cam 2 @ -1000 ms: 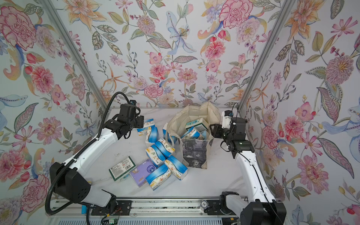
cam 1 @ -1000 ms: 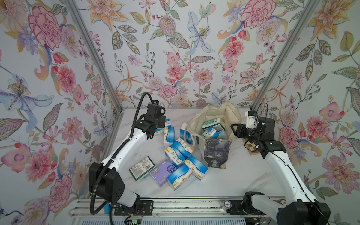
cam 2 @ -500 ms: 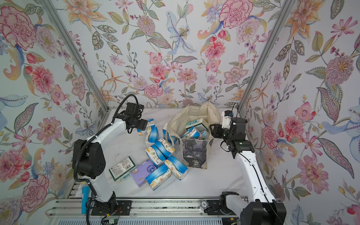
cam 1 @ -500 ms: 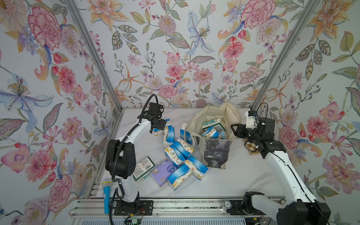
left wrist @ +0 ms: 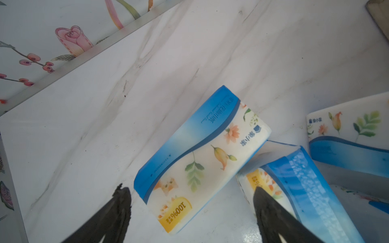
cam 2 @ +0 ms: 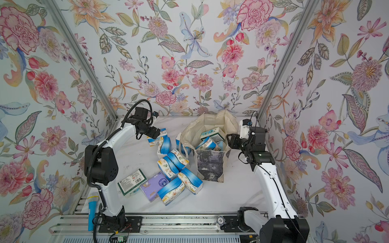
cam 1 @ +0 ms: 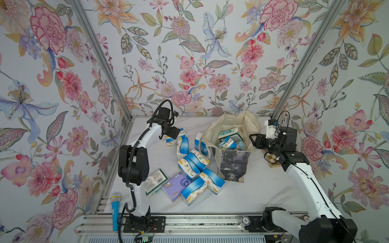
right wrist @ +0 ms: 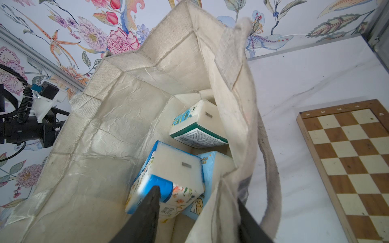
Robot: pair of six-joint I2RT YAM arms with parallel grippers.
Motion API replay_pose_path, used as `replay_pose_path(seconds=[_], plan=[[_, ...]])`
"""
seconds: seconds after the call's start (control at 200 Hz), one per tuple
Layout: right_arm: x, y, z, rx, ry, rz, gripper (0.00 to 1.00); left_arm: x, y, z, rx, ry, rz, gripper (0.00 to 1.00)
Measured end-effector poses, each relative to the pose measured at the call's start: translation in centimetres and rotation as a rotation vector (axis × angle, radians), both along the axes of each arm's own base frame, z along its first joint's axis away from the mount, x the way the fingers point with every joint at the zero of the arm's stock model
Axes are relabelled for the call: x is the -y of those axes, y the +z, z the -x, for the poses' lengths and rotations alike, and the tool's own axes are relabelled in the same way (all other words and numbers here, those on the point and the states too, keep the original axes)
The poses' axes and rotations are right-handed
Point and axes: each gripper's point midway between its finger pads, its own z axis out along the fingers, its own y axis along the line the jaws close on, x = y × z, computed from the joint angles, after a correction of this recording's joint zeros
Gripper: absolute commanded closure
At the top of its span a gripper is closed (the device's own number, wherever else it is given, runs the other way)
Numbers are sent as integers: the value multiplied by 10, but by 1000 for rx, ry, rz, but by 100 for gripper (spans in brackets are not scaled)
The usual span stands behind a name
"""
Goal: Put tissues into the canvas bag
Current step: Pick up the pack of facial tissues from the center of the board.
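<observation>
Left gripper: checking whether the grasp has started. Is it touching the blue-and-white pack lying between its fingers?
Apart. The left wrist view shows bare table either side, between the open left gripper and the tissue pack.

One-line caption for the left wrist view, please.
Open left gripper hovers over a blue-and-white floral tissue pack on the marble tabletop, more packs alongside.

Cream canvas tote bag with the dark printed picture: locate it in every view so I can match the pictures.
Top view: the cream canvas tote bag stands right of the blue-and-white tissue packs.
Top view: same place.
Left wrist: only a beige sliver at the frame's edge; cannot tell.
Right wrist: its open inside fills most of the picture.
Shared landmark: the green-and-white tissue pack inside it, in three views.
</observation>
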Motion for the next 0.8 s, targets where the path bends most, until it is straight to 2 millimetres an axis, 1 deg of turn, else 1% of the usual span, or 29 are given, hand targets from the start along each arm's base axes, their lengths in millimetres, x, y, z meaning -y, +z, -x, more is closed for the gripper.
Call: replay_pose_path(seconds=[0.1,0.23,0.551,0.801], plan=[[0,0,0,0,0,0,50,-8,-10,1,-32,-18,-20,8],[0,0,0,-1,0,0,50,-15,-18,0,-53,-31,-36,8],[1,0,0,-1,-3,1,50,-11,-21,-9,-60,-78,-36,7],[1,0,0,0,-7,3,50,-8,-36,-14,-101,-109,-41,7]])
